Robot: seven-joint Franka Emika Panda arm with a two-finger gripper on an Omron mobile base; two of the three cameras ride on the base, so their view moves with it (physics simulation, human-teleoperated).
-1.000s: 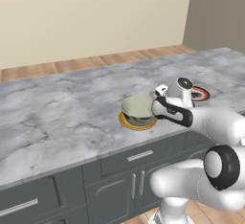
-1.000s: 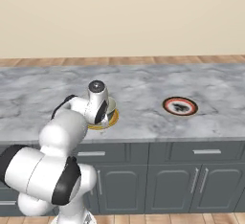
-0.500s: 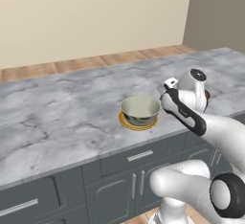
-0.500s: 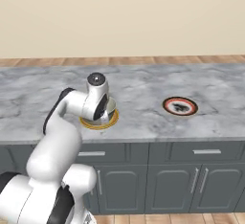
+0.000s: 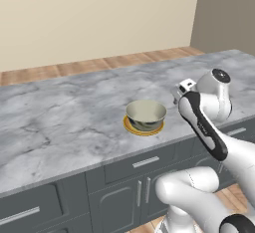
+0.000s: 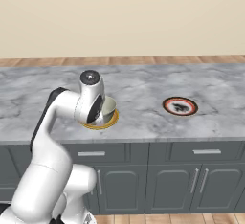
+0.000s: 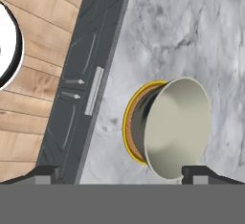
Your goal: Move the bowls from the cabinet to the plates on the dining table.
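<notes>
The cream-beige bowl (image 5: 146, 114) stands upright on the yellow-rimmed plate (image 5: 143, 129), near the front edge of the marble dining table (image 5: 60, 122). In the hand view the bowl (image 7: 178, 127) and plate (image 7: 129, 128) lie ahead of my gripper (image 7: 123, 174), which is open and holds nothing. My hand hovers just right of the bowl in the left base view, apart from it. The arm partly covers the bowl (image 6: 109, 106) in the right base view. The red-rimmed plate (image 6: 180, 106) lies bare further right on the table. The cabinet is in view.
Dark grey drawers and doors with silver handles (image 6: 206, 151) run below the table's front edge. A wooden floor (image 5: 99, 65) and a beige wall lie beyond the far edge. Bare marble stretches to the left of the bowl.
My hand has drawn back from the bowl, up and to the right, with its jaws still open. The bowl stays on the yellow-rimmed plate.
</notes>
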